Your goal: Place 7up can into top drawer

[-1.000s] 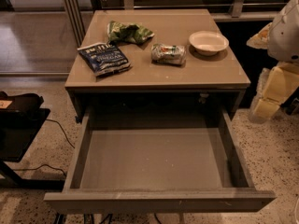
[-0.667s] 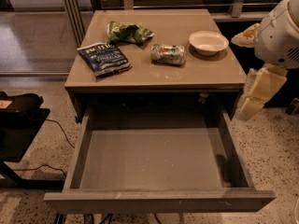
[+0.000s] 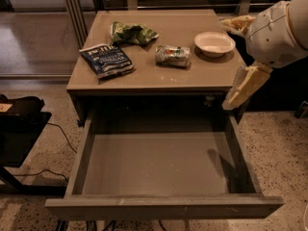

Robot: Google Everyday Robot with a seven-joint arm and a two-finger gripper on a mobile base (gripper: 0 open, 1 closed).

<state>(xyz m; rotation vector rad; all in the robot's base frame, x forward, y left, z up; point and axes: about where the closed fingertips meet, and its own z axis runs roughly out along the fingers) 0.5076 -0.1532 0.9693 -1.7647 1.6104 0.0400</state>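
The 7up can (image 3: 173, 56) lies on its side on the table (image 3: 144, 77), towards the middle, apart from the gripper. A white bowl (image 3: 214, 43) sits just to its right, a blue chip bag (image 3: 107, 60) to its left and a green bag (image 3: 132, 33) behind. Below, the top drawer (image 3: 159, 162) stands pulled wide open. The gripper (image 3: 244, 84) hangs by the table's right front corner, above the drawer's right wall; it is spread wide open.

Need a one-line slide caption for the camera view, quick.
The hand hovers right of the table; 7up can lies on it; top drawer open below.
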